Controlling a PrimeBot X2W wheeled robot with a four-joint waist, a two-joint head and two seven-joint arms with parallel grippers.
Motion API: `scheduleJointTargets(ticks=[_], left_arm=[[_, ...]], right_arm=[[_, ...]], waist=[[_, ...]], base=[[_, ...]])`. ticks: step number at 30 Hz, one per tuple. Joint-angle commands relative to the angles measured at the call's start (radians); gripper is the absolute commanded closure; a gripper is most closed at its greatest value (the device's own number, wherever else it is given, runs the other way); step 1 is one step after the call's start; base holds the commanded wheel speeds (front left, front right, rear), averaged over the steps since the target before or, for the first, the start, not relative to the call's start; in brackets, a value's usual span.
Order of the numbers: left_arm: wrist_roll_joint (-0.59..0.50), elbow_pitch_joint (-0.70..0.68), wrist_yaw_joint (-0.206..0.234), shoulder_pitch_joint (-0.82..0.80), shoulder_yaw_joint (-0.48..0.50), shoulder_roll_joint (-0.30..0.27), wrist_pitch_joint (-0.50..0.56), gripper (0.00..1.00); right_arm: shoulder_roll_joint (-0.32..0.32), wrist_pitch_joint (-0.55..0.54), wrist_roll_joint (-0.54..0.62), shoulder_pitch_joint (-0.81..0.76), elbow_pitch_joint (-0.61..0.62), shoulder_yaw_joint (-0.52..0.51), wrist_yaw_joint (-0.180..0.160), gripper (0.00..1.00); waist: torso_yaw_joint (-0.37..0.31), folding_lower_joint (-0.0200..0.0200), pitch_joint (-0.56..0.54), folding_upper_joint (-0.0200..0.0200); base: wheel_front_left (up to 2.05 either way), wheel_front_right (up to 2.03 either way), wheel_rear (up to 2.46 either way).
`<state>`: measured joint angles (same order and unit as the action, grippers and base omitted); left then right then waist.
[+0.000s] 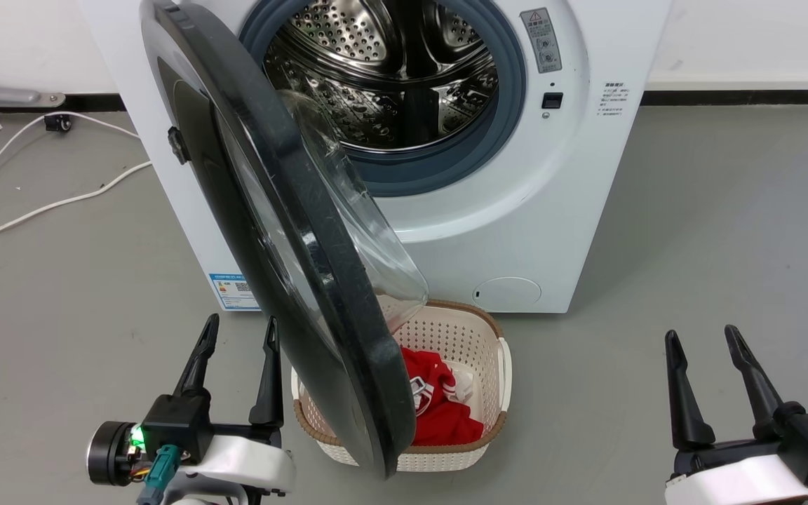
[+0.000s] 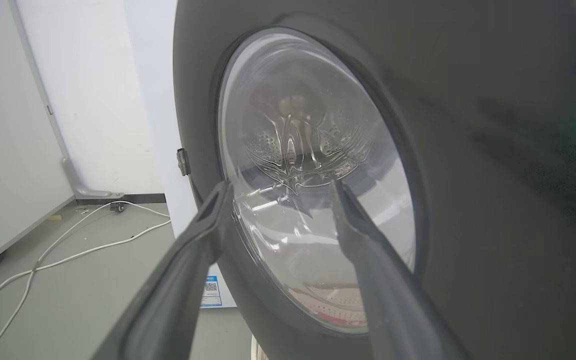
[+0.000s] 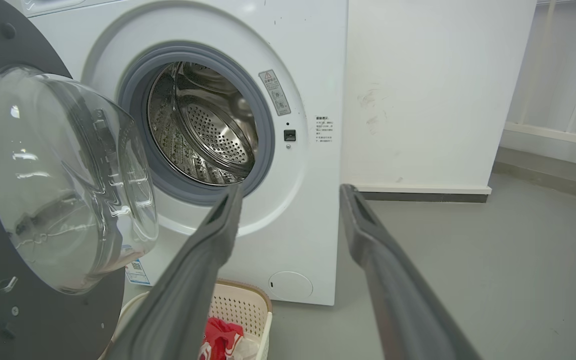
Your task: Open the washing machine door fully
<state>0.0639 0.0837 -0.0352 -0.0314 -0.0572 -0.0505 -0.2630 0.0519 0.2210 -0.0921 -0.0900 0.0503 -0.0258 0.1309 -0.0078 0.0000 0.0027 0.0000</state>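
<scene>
The door (image 1: 337,301) is about halfway round its swing, so the step in hand is the last of the opening. Hinged on the left of the machine (image 1: 516,231), it juts out toward the near side, nearly edge-on to the head, with its lower rim over the basket (image 1: 499,365) of red laundry (image 1: 439,407). The left gripper (image 1: 241,322) sits low at near left, just beside the door's outer face, jaws wide and empty. It looks close to the face but probably not touching, though the left wrist view is too tight to be sure. The right gripper (image 1: 700,333) is at near right, well apart from the door, jaws also wide and empty. As I judge it, the next move calls for a push on the inner face or rim from the right, carrying the door left and far, with the left gripper first cleared from that path. The door is a glossy black disc whose clear glass bowl bulges right, toward the open drum (image 1: 390,70).
</scene>
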Motion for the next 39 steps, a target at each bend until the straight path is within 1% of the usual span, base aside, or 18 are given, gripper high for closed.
scheduleJointTargets(ticks=[1,4,5,6,7,13,17,24,28,32,35,39], left_arm=[[-0.006,0.001,-0.002,-0.006,-0.001,0.0,-0.002,0.0],[-0.004,0.0,-0.002,-0.008,-0.001,0.0,-0.002,0.0],[-0.004,-0.002,-0.002,-0.009,0.0,0.0,-0.002,0.26],[-0.004,-0.003,-0.002,-0.009,0.0,0.0,-0.002,0.57],[-0.005,-0.004,-0.002,-0.01,-0.001,0.001,-0.002,1.0],[-0.014,-0.038,-0.005,-0.018,0.007,0.0,-0.002,1.0],[-0.023,-0.106,-0.002,-0.036,0.019,-0.004,-0.002,1.0],[-0.034,-0.302,0.001,-0.082,0.046,-0.011,-0.002,1.0],[-0.055,-0.432,0.003,-0.107,0.043,-0.014,-0.002,1.0],[-0.077,-0.56,-0.006,-0.128,0.012,-0.017,-0.002,1.0],[-0.076,-0.633,-0.02,-0.138,-0.033,-0.018,-0.002,1.0],[-0.07,-0.66,-0.047,-0.109,-0.124,-0.019,-0.002,1.0]], right_arm=[[-0.003,0.007,-0.006,0.013,-0.005,-0.002,0.0,0.0],[-0.003,0.009,-0.011,0.017,-0.014,-0.003,0.0,0.0],[-0.003,0.009,-0.014,0.019,-0.016,-0.003,0.0,0.0],[-0.003,0.009,-0.015,0.021,-0.019,-0.004,0.0,0.0],[-0.003,0.01,-0.015,0.022,-0.021,-0.005,0.0,0.0],[-0.003,0.014,-0.023,0.029,-0.034,-0.007,0.0,0.0],[-0.003,0.016,-0.032,0.027,-0.039,-0.006,0.0,0.0],[-0.003,0.017,-0.041,0.036,-0.049,-0.003,0.0,0.0],[-0.003,0.017,-0.048,0.042,-0.057,-0.001,0.0,0.0],[-0.003,0.019,-0.05,0.048,-0.061,0.001,0.0,0.0],[-0.003,0.021,-0.054,0.05,-0.065,0.002,0.0,0.0],[-0.003,0.022,-0.058,0.051,-0.07,0.003,0.0,0.0]], waist=[[0.001,0.0,0.0,0.0],[0.001,0.0,0.0,0.0],[0.0,0.0,0.0,0.0],[0.0,0.0,0.0,0.0],[0.0,0.0,0.0,0.0],[-0.001,0.0,0.003,0.0],[0.0,0.0,0.004,0.0],[0.001,0.0,0.008,0.0],[-0.004,0.0,0.011,0.0],[-0.011,0.0,0.014,0.0],[-0.017,0.0,0.014,0.0],[-0.02,0.0,0.014,0.0]], base=[[0.0,0.0,0.0],[0.0,0.0,0.0],[0.0,0.0,0.0],[0.0,0.0,0.0],[0.0,0.0,0.0],[0.0,0.0,0.0],[0.0,0.0,0.0],[0.0,0.0,0.0],[0.0,0.0,0.0],[0.0,0.0,0.0],[0.0,0.0,0.0],[0.0,0.0,0.0]])
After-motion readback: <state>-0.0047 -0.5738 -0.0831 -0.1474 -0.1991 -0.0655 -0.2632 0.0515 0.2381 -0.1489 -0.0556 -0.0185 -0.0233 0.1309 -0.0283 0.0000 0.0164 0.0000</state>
